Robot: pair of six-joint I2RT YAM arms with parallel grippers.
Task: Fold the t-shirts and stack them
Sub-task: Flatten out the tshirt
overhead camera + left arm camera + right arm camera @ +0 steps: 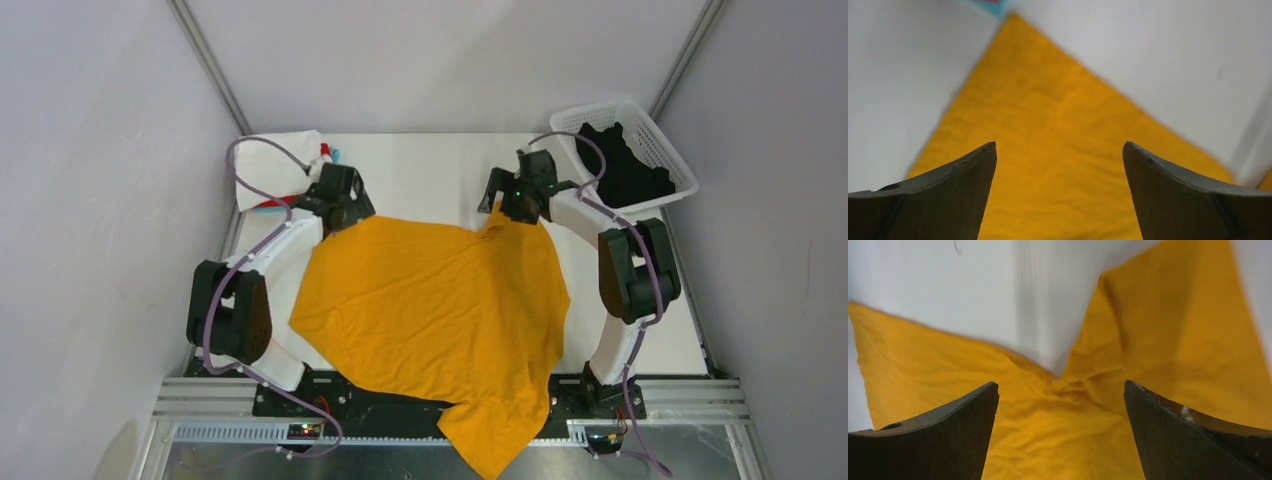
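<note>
The mustard-yellow t-shirt [440,310] lies spread on the white table, its near end hanging over the front edge. My left gripper [345,205] is open just above the shirt's far left corner; the left wrist view shows flat yellow cloth [1058,165] between the jaws. My right gripper [510,205] is open above the shirt's far right corner, where the cloth [1073,390] is bunched into a small crease. A black t-shirt [625,165] lies in the basket. Folded white [275,165], red and light-blue tees are stacked at the far left.
The white lattice basket [660,135] stands at the far right corner. Grey walls close in the table on three sides. A metal rail [400,400] runs along the near edge under the arm bases.
</note>
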